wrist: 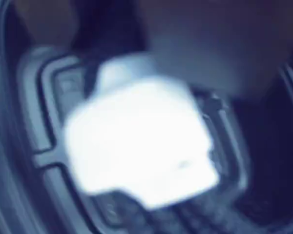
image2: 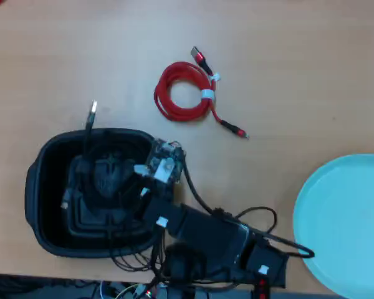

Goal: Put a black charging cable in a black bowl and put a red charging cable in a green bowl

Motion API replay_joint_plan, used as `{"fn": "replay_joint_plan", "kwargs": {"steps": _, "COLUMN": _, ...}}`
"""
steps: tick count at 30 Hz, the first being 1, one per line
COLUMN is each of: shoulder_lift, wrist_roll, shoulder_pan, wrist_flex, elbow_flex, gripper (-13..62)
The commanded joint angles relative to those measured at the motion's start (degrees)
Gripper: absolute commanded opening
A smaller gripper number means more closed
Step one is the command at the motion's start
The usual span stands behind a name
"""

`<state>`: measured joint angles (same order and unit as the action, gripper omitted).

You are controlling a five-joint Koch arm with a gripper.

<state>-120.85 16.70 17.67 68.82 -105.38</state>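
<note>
In the overhead view the black bowl (image2: 36, 187) stands at the lower left. The black charging cable (image2: 88, 134) lies partly inside it, and one metal-tipped plug end sticks out over the far rim. My gripper (image2: 129, 187) reaches into the bowl from the right, dark against the dark floor, so how its jaws stand is hidden. The wrist view is blurred: a white shape fills the middle above the bowl's ribbed floor (wrist: 49, 97). The red charging cable (image2: 184, 93), coiled with a white tie, lies on the table beyond the bowl. The green bowl (image2: 349, 224) stands at the lower right, with nothing in it.
The arm's base (image2: 212, 246) and loose black wires (image2: 268, 227) sit at the table's near edge between the two bowls. The wooden table (image2: 287, 62) stretches behind.
</note>
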Motion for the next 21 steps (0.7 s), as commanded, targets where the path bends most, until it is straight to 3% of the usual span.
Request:
{"fn": "replay_joint_plan", "kwargs": {"steps": 1, "shoulder_lift": -2.29, "wrist_roll": -0.09, "shoulder_pan": -3.08, "wrist_flex": -8.0, "elbow_flex": 2.99, "gripper": -6.7}}
{"fn": "replay_joint_plan", "kwargs": {"steps": 15, "shoulder_lift": -2.11, "wrist_roll": -0.18, "shoulder_pan": -10.28, "wrist_flex": -9.84, "elbow_flex": -3.43, "gripper": -5.8}}
{"fn": "replay_joint_plan", "kwargs": {"steps": 21, "shoulder_lift": 4.39, "wrist_roll": 0.0, "shoulder_pan": -15.12, "wrist_flex": -15.29, "elbow_flex": -3.43, "gripper": -0.6}}
